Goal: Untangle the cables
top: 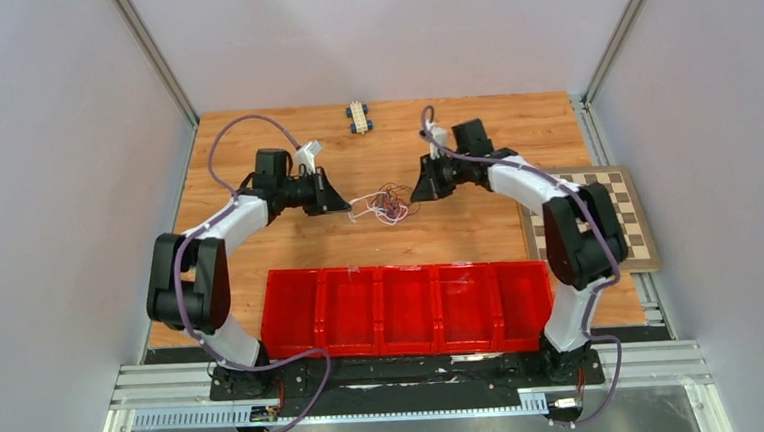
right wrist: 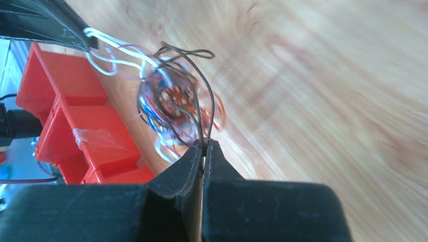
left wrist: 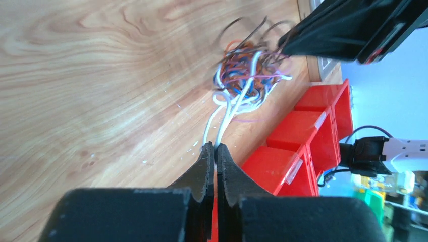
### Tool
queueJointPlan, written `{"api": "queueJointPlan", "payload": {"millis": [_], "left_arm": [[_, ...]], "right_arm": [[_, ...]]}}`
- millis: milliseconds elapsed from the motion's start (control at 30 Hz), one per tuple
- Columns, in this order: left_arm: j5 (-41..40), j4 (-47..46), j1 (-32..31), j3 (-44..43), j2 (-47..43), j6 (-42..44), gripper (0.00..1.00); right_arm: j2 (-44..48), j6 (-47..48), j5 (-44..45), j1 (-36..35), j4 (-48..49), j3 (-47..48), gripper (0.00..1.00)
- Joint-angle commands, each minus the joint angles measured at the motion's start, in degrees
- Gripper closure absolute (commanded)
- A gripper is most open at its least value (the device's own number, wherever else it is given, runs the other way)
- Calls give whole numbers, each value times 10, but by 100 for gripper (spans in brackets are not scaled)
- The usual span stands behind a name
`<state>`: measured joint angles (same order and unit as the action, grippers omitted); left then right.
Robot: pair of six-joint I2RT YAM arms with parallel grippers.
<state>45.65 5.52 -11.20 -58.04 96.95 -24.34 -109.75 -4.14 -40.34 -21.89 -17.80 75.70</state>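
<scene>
The cables (top: 387, 205) form a small multicoloured knot of black, white, orange and blue-purple wires at the middle of the wooden table, between my two grippers. My left gripper (top: 347, 207) is shut on the white cable (left wrist: 221, 118), which runs from its tips (left wrist: 215, 146) to the knot (left wrist: 246, 75). My right gripper (top: 415, 196) is shut on the black cable (right wrist: 208, 108), pinched at its tips (right wrist: 204, 144), with the knot (right wrist: 171, 108) just beyond. Each wrist view shows the other gripper at the knot's far side.
A row of red bins (top: 404, 308) lies along the near side of the table, close below the knot. A small blue and cream toy car (top: 358, 116) stands at the far edge. A chessboard (top: 608, 212) lies at the right.
</scene>
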Motion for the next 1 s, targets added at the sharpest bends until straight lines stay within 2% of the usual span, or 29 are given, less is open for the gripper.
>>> {"api": "queueJointPlan", "payload": {"millis": [0,233,400,733,967], "left_arm": [[-35,65,36,12,-72,63,100],[-83,157,137,2,-126,124,100],[-134,219,181,-2,-140,180,100],[-256,259,256,15,-128,238,100],[-338,252,285,14,-98,243,100]], "right_arm": [[87,75,45,60,-54,-26,100],[139,154,112,146,-122,-58,100],[158,193,155,195,-140,-67,100],[177,222,209,271,-142,-71,100],[177,231,204,302,-143,-48,100]]}}
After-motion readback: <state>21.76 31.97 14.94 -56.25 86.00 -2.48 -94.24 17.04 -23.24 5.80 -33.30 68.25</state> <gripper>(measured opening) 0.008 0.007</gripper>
